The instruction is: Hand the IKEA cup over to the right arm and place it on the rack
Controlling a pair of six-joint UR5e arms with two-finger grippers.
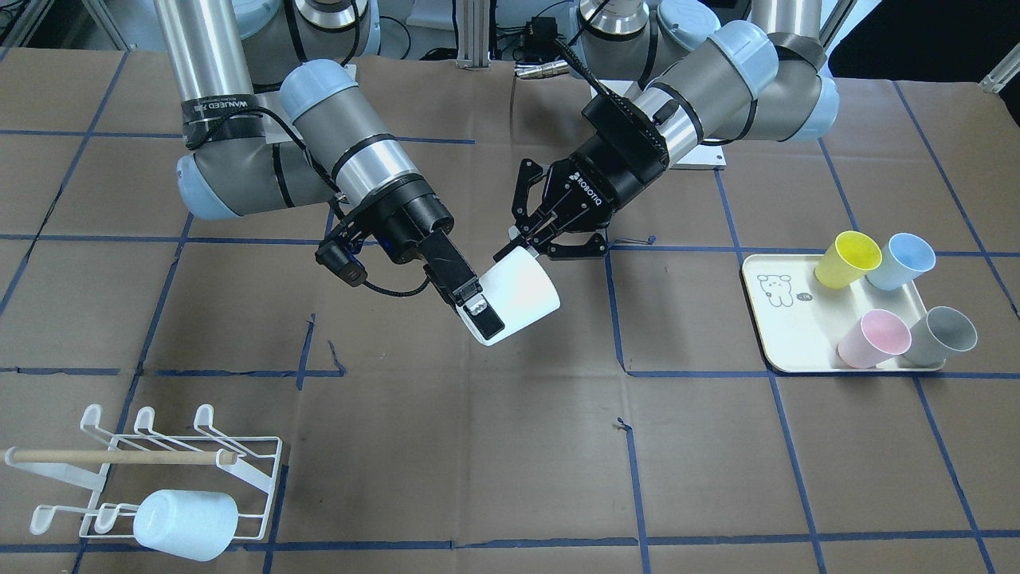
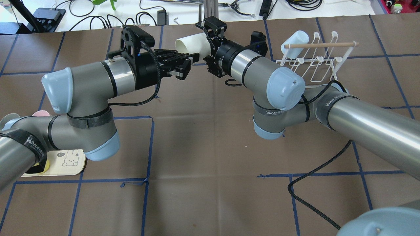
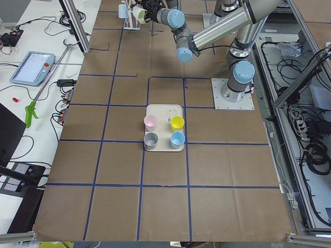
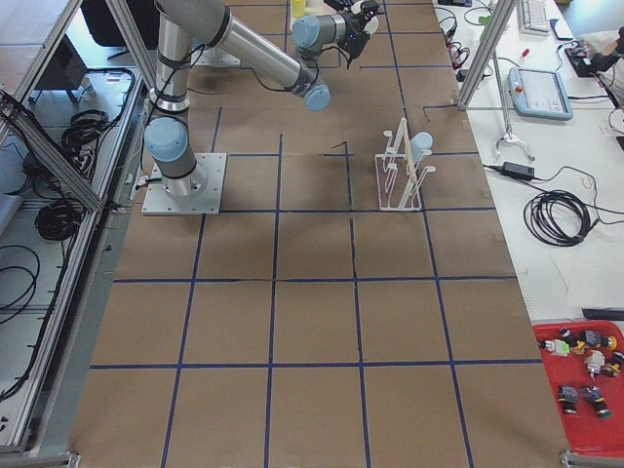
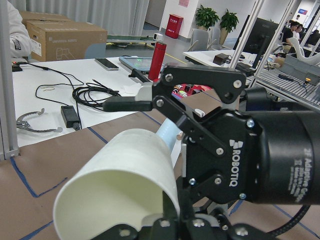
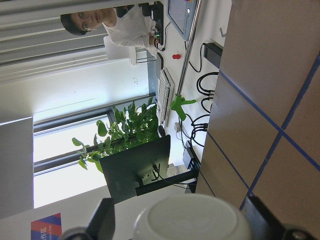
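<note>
On the left, one white wire rack (image 1: pixel 249 477) with hooked prongs and a single pale wooden dowel (image 1: pixel 119 457) carries one pale blue cup (image 1: pixel 185 524). The left gripper (image 1: pixel 502 301) is clamped on the white cup (image 1: pixel 527 288), up in the air over the brown papered table (image 1: pixel 446 446). It is a smooth tapered tumbler (no handle), its long axis roughly in line with the right gripper, base toward its palm and mouth facing the left gripper (image 1: pixel 538 241), whose jaws pinch its rim. On the right, one cream tray (image 1: pixel 785 335) holds four: a yellow cup (image 1: pixel 846 259), a blue cup (image 1: pixel 900 261), a pink cup (image 1: pixel 872 339), a grey cup (image 1: pixel 942 335)
</note>
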